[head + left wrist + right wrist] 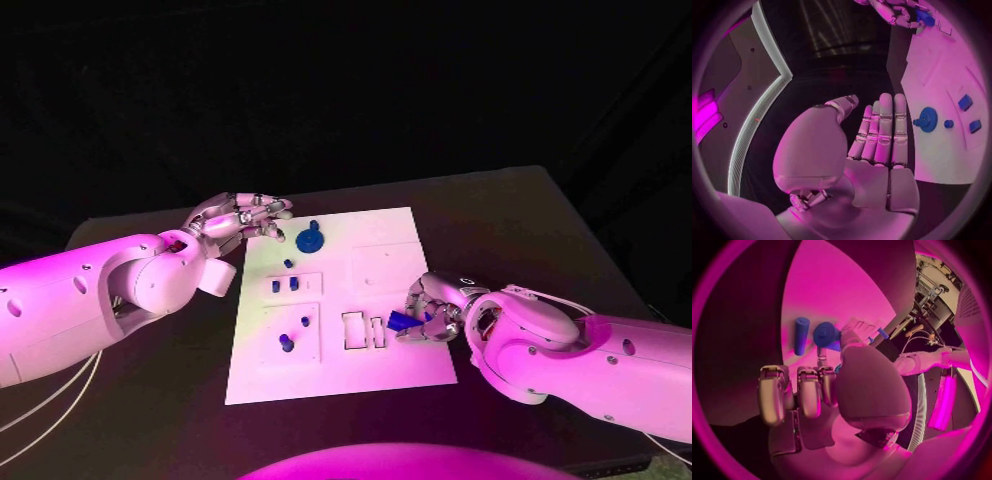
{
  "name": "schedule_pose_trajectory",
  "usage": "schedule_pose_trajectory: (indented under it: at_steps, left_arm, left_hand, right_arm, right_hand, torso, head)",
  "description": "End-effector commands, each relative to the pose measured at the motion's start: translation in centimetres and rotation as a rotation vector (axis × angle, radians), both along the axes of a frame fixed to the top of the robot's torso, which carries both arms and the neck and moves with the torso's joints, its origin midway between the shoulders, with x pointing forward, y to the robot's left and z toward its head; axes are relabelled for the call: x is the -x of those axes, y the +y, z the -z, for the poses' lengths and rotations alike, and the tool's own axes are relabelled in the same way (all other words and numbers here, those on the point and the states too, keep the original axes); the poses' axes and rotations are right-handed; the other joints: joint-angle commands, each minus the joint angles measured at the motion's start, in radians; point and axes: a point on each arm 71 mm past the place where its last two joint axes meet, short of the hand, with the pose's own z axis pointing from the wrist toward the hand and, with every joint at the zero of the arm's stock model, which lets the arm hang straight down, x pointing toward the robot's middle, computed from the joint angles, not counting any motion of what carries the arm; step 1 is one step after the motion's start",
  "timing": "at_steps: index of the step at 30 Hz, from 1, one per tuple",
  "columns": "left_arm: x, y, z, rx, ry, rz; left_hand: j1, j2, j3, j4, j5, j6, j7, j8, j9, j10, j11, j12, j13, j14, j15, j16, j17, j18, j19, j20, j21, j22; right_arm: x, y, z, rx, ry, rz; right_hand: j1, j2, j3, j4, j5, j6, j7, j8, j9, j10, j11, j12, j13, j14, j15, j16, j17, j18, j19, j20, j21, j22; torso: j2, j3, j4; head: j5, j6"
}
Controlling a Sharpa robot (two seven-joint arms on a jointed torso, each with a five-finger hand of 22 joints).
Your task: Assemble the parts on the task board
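Note:
The white task board [378,232] lies in the middle of the black table. My right hand [433,310] is over the board's right edge and pinches a small blue part [401,321] beside the narrow rectangular slots [362,331]. In the right wrist view the blue part [825,335] sits at the fingertips of that hand [836,385], with a blue peg [801,335] beyond it. My left hand [238,218] hovers at the board's far left corner, fingers stretched out and holding nothing. A round blue part [310,239] lies just past its fingertips.
Other blue parts are on the board's left half: a small one [289,263], a pair of blocks [284,285], and two pegs [294,332] nearer me. The left wrist view shows the round part [927,119] and blocks [965,102] beside my flat left hand [879,135].

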Motion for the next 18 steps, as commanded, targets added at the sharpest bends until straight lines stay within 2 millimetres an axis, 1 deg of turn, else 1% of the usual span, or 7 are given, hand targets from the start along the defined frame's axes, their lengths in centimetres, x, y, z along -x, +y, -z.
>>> schedule_pose_trajectory:
  at_steps: [1,8,13,15,18]
  left_arm:
    - [0.1,-0.3,0.0,0.015,0.0,0.021]
    - [0.0,-0.3,0.0,0.016,0.001,0.021]
    - [0.0,-0.5,0.0,0.015,0.0,0.025]
    - [0.0,-0.5,0.0,0.015,0.0,0.026]
    - [0.0,-0.5,0.0,0.015,0.001,0.027]
  left_hand:
    - [0.006,-0.001,0.002,0.002,-0.001,-0.009,-0.001,0.003,0.001,-0.005,-0.002,0.005,0.002,-0.007,0.001,0.005,0.002,0.014,0.009,-0.001,-0.006,-0.002]
    - [0.008,-0.001,0.002,0.001,-0.001,-0.009,-0.001,0.003,0.001,-0.006,-0.002,0.006,0.002,-0.008,0.0,0.005,0.002,0.014,0.009,-0.001,-0.007,-0.002]
    - [0.008,-0.001,0.002,0.001,-0.001,-0.009,-0.001,0.003,0.001,-0.006,-0.002,0.006,0.002,-0.008,0.0,0.005,0.002,0.014,0.009,-0.001,-0.007,-0.002]
    - [0.009,0.0,0.002,0.0,-0.001,-0.01,0.0,0.003,0.001,-0.006,-0.001,0.006,0.002,-0.008,0.0,0.005,0.002,0.014,0.01,-0.001,-0.007,-0.003]
    - [0.009,0.0,0.002,0.0,-0.001,-0.01,0.0,0.003,0.001,-0.006,-0.001,0.006,0.002,-0.008,0.0,0.005,0.002,0.014,0.01,-0.001,-0.007,-0.003]
  right_arm:
    - [0.3,0.0,0.4,-0.066,0.057,0.054]
    - [0.0,0.4,-1.2,-0.144,0.049,0.071]
    - [-0.2,1.0,-2.4,-0.181,0.05,0.061]
    - [-0.3,1.5,-2.5,-0.191,0.063,0.051]
    - [-0.3,2.2,-2.4,-0.198,0.082,0.035]
  right_hand:
    - [0.004,0.008,0.006,0.001,0.007,0.021,-0.017,0.006,0.001,0.043,-0.006,-0.006,0.181,0.104,-0.006,0.003,0.263,-0.01,0.092,-0.008,0.002,0.247]
    - [0.0,0.016,0.023,0.001,0.007,0.024,-0.019,0.005,0.001,0.043,-0.008,-0.007,0.181,0.104,-0.007,0.003,0.263,-0.011,0.092,-0.009,0.004,0.248]
    - [-0.034,0.019,0.032,0.004,0.006,0.03,-0.02,0.005,0.0,0.044,-0.009,-0.008,0.183,0.104,-0.008,0.003,0.263,-0.011,0.092,-0.01,0.006,0.248]
    - [-0.058,0.025,0.037,0.004,0.006,0.033,-0.021,0.004,0.0,0.046,-0.01,-0.007,0.184,0.104,-0.009,0.003,0.263,-0.011,0.093,-0.01,0.008,0.248]
    - [-0.069,0.028,0.041,0.004,0.006,0.033,-0.021,0.003,0.0,0.047,-0.01,-0.006,0.185,0.104,-0.009,0.003,0.263,-0.011,0.093,-0.011,0.007,0.248]
  torso:
    - [0.0,0.0005,-0.0018]
    - [-0.001,0.0001,-0.0027]
    - [-0.001,-0.0014,-0.0005]
    - [0.0,-0.0006,-0.0007]
    - [0.001,0.0007,-0.0016]
  head:
    - [0.002,0.002]
    - [0.005,0.004]
    - [0.008,0.005]
    - [0.012,0.005]
    - [0.016,0.005]
